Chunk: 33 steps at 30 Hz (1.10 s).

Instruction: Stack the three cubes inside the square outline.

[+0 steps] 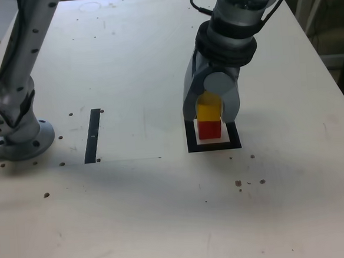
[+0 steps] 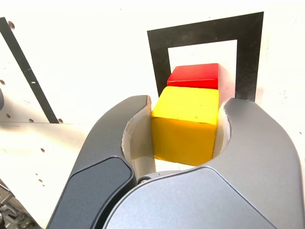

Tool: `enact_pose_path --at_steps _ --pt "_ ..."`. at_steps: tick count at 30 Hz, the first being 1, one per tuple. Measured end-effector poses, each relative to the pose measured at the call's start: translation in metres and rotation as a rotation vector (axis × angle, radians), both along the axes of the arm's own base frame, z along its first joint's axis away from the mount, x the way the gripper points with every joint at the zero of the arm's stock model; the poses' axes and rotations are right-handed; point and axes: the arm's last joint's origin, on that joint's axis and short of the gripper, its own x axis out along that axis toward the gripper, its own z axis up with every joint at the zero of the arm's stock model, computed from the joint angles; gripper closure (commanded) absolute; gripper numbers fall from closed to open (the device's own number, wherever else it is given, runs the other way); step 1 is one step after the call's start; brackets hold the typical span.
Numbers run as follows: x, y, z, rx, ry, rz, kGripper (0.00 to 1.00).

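A pale table [image 1: 127, 79] is seen with a black strip [image 1: 93, 135] and the square outline [image 1: 192, 140].
The yellow cube [image 2: 186, 124] is pinched between the fingers of the gripper [image 2: 183, 121] and held directly over the red cube [image 2: 195, 76], which is seated inside the square outline; contact between the two cubes cannot be told.

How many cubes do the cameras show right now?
2. The red cube sits inside the square outline; the yellow cube is on top of it, gripped by the end effector. No green cube is visible; it may be hidden behind the arm or out of frame.
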Motion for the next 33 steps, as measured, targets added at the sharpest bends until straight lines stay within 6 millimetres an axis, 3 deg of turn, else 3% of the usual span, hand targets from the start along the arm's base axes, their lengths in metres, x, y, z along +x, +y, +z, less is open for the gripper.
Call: enact_pose_path --at_steps 3,5,9,20,33 --pt "-0.001 0.0 -0.001 0.002 0.005 0.001 0.41" --pt "-0.001 0.0 -0.001 0.002 0.01 0.001 0.33" --pt "-0.002 0.001 -0.002 0.002 0.013 0.002 0.28" --pt "-0.001 0.002 -0.004 0.003 0.016 0.005 0.04" --pt "-0.012 0.007 0.011 0.021 0.027 0.013 0.01"
